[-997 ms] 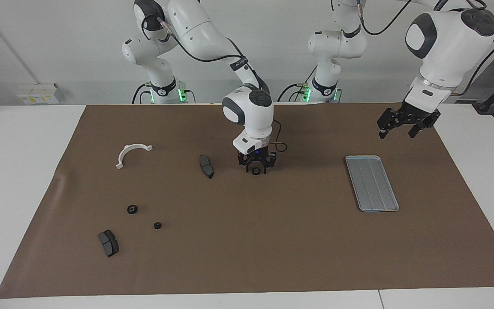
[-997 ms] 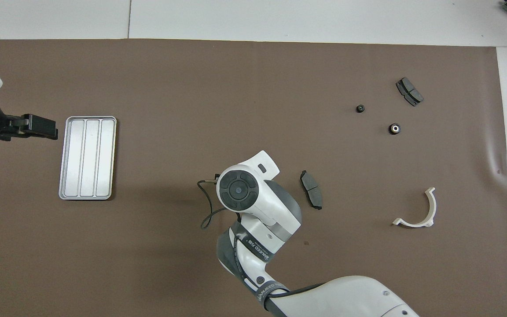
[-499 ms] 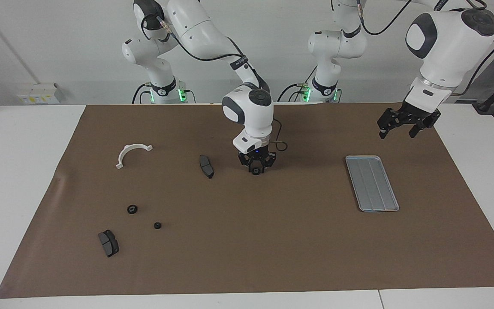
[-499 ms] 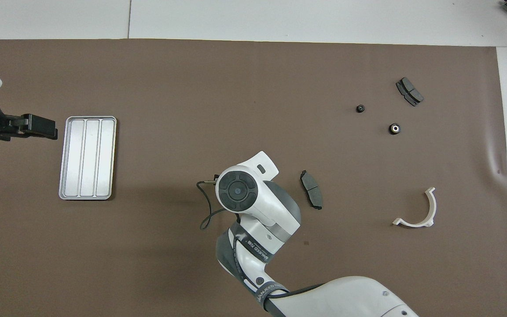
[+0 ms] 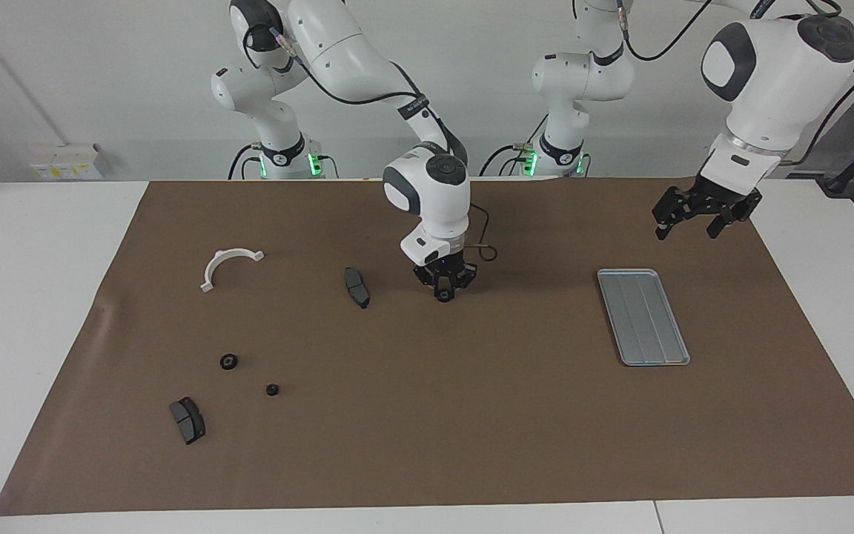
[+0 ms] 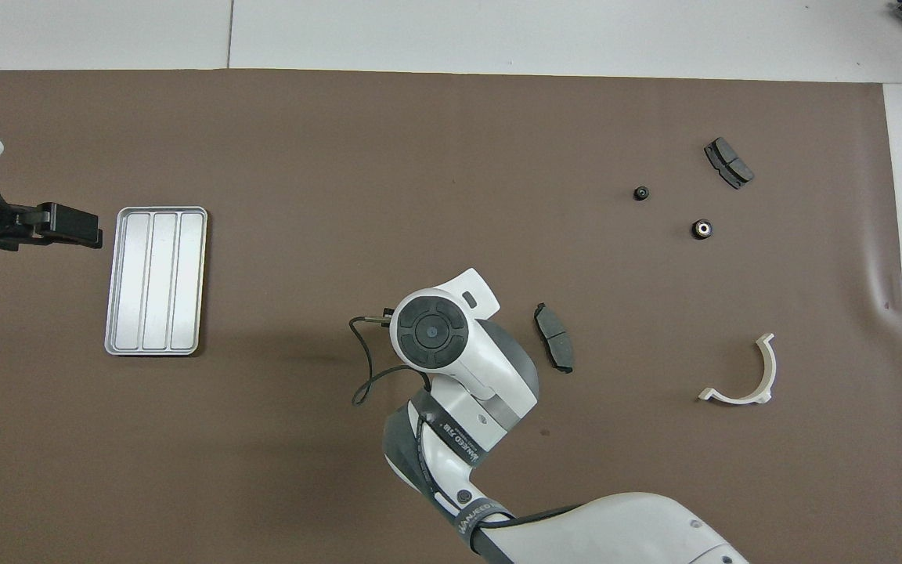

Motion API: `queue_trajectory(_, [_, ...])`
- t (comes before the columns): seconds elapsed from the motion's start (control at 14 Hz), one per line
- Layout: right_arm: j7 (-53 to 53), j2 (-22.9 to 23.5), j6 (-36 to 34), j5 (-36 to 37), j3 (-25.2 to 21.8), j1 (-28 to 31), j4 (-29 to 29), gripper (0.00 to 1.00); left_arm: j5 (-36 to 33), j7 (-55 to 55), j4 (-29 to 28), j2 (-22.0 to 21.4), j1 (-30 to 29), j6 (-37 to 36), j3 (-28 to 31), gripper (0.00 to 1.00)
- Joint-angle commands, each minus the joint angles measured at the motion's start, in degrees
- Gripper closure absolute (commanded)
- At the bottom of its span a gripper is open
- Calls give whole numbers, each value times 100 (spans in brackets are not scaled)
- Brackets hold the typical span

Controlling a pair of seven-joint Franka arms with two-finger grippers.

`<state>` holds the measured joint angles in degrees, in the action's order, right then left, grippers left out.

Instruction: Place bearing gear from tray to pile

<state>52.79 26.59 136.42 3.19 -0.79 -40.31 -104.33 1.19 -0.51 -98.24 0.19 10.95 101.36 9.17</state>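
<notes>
1. Near the middle of the brown mat [image 5: 427, 415], the right gripper [image 5: 442, 294] is down low, its fingertips drawn in around a small black bearing gear [image 5: 442, 295]; whether the gear rests on the mat or is just off it cannot be told.
2. From overhead the right arm's wrist covers both the gripper and the gear, so neither shows there.
3. Just beside the right gripper, toward the right arm's end of the table, lies a dark grey brake pad [image 5: 356, 287], apart from the gripper.
4. Toward the left arm's end sits the silver-grey tray [image 5: 643, 317], ridged lengthwise, well apart from the gear.
5. Over the mat beside the tray, the left gripper [image 5: 696, 227] hangs in the air with its fingers spread apart and nothing between them; this arm waits.
6. At the right arm's end the pile is scattered: a white half-ring bracket [image 5: 227, 266] lies nearer to the robots.
7. Farther from the robots than the bracket lie two small black gears [image 5: 228, 361] [image 5: 272, 389], near each other but not touching.
8. A second brake pad [image 5: 187, 420] lies farthest from the robots, near the two gears.
</notes>
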Motion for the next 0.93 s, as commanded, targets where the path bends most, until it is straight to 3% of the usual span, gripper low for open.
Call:
queue_trajectory(0.0, [-392, -521, -588, -143, 70, 347, -52, 100, -83, -1, -134, -115, 3, 68, 6, 0])
queue_trajectory(0.28, [-945, -1199, -1327, -143, 52, 988, -96, 100, -83, -1, -134, -115, 3, 68, 5, 0])
queue_trajectory(0.5, [-1856, -1375, -1706, -126, 52, 1778, -114, 100, -83, -1, -134, -115, 3, 68, 5, 0])
queue_trajectory(0.71, [-2990, -1384, -1488, -126, 61, 2552, -368, 100, -83, -1, -134, -115, 3, 68, 5, 0])
queue_trajectory(0.85, [-3782, -1524, -1225, -143, 61, 3062, -850, 100, -83, -1, -134, -115, 3, 68, 14, 0])
